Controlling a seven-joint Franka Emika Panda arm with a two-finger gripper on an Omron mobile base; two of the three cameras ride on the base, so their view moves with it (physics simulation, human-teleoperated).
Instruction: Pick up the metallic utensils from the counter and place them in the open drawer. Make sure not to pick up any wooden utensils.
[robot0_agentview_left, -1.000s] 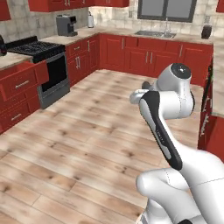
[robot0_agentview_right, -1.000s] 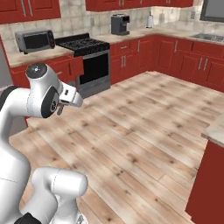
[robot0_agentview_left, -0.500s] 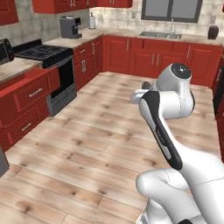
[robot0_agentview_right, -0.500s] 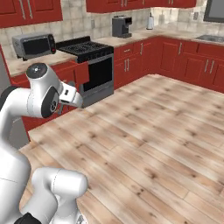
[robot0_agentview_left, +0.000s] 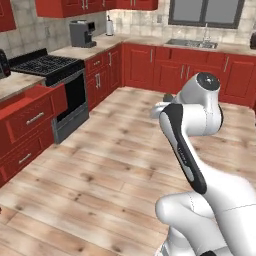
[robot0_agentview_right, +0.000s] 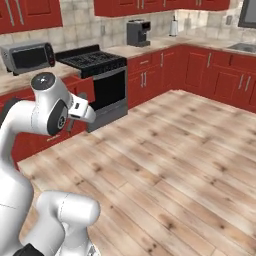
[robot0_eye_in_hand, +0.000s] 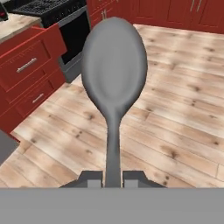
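One grey metal spoon (robot0_eye_in_hand: 113, 83) stands clamped in the tool (robot0_eye_in_hand: 113, 178): in the hand view its slim handle runs down between the two dark fingertips (robot0_eye_in_hand: 92, 177), which press on it from both sides, and its round bowl rises clear above them. The spoon is off the bench, carried in the air over the wooden floor (robot0_agentview_left: 115, 165).

Taking the black stove (robot0_agentview_right: 92, 59) as the landmark: an open red drawer (robot0_eye_in_hand: 33, 52) juts from the cabinet just beside the stove, on its near side, its front bearing a small silver handle. In the hand view the spoon's bowl sits beside that drawer and apart from it, with the oven door behind the bowl's upper edge. On the bench (robot0_agentview_right: 20, 80) beside the stove, on the drawer's side, stands a toaster oven (robot0_agentview_right: 27, 56). On the stove's far side, a grey coffee machine (robot0_agentview_left: 81, 33) stands on the bench. Further along from the stove, past the corner, a steel sink (robot0_agentview_left: 192, 43) lies under a window.
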